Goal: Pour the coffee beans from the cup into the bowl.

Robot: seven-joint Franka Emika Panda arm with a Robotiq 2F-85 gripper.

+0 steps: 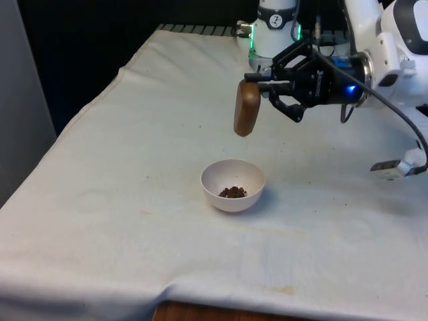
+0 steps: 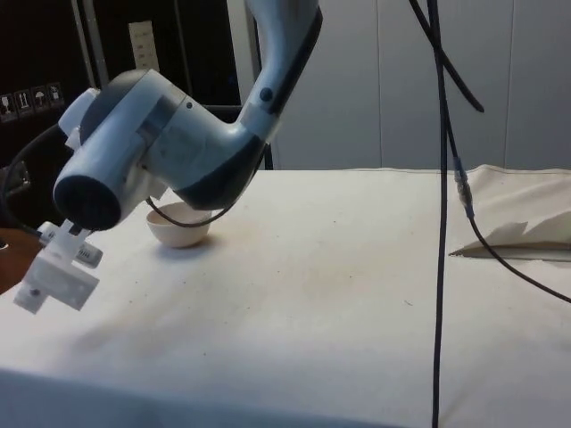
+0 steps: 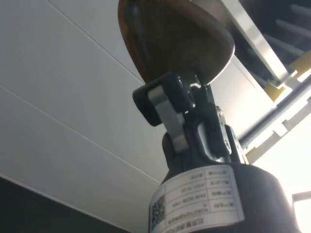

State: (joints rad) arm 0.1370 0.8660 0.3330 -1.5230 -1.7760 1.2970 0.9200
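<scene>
A white bowl (image 1: 208, 175) stands in the middle of the table with a small heap of dark coffee beans (image 1: 232, 192) in it. Above and a little behind it hangs a brown cup (image 1: 246, 108), turned on end with its lower end towards the bowl. My gripper (image 1: 258, 83) is shut on the cup's upper end and reaches in from the front view's right. In the wrist view the fingers (image 3: 167, 104) clamp the rim of the brown cup (image 3: 170, 39). In the side view the bowl (image 2: 178, 232) peeks out behind my arm's wrist.
The white cloth (image 1: 134, 221) covers the table, with its front edge (image 1: 200, 304) near the camera. A camera on a white bracket sticks out from the arm on the front view's right. A black cable (image 2: 442, 214) hangs down in the side view beside a fold in the cloth (image 2: 517, 236).
</scene>
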